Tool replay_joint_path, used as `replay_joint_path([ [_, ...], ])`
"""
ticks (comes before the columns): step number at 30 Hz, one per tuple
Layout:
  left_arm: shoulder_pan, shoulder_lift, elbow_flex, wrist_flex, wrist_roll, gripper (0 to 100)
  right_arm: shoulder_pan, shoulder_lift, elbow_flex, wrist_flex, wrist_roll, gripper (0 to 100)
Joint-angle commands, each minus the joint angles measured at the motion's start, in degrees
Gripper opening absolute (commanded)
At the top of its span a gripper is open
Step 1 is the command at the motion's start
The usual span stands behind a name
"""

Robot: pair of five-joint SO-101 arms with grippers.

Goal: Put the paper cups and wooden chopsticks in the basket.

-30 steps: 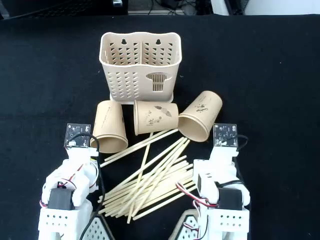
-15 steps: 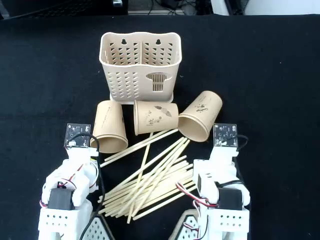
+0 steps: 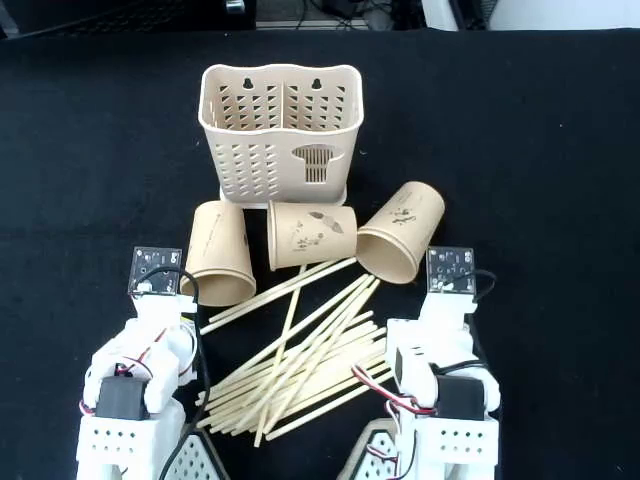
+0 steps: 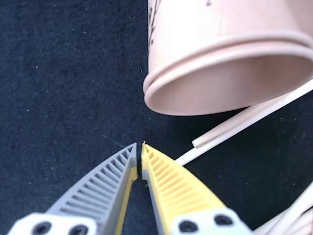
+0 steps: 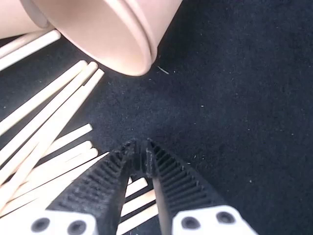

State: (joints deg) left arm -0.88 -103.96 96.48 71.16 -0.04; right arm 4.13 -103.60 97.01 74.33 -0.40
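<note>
A black cloth [image 3: 90, 150] covered the whole table, and past its far edge, along the top of the frame, a thin strip of the room showed: some cables [image 3: 345, 8] at the middle and a white surface [image 3: 560, 12] at the upper right. At the lower left stood the left arm [image 3: 135, 385]. Its left gripper [image 4: 141, 149] had its grey and yellow fingers pressed together at the tips with nothing between them, over bare cloth just short of the left cup's [image 3: 218, 252] open mouth. That cup lay on its side left of centre. Above it, in the upper middle, the basket [image 3: 281, 135] stood upright. The middle cup [image 3: 312, 235] lay on its side just in front of the basket's base. Below the cups the chopsticks [image 3: 300, 360] lay in a loose fan between the two arms, a few of them reaching up to the cups. The right cup [image 3: 402, 232] lay tilted, with its mouth towards the lower left. At the lower right stood the right arm [image 3: 440, 375]. Its right gripper [image 5: 142, 147] was closed too, its black fingers nearly touching and holding nothing, near that cup's rim and beside some chopstick ends.
</note>
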Motion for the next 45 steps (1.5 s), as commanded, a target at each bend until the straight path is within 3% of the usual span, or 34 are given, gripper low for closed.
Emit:
replay_joint_path([
  [1,0.48,-0.44,0.84,0.7,0.35,3,0.79,-4.35,-0.48,0.18,0.26,4.0],
  [39,0.57,-0.44,0.84,0.7,0.35,3,0.53,-4.35,-0.75,-0.88,0.44,4.2],
  [41,0.48,-0.44,0.84,0.7,0.35,3,0.7,-4.35,-0.66,-4.75,3.08,4.2],
  [45,0.48,-0.44,0.84,0.7,0.35,3,0.79,-4.35,-1.63,-11.87,15.47,4.3],
])
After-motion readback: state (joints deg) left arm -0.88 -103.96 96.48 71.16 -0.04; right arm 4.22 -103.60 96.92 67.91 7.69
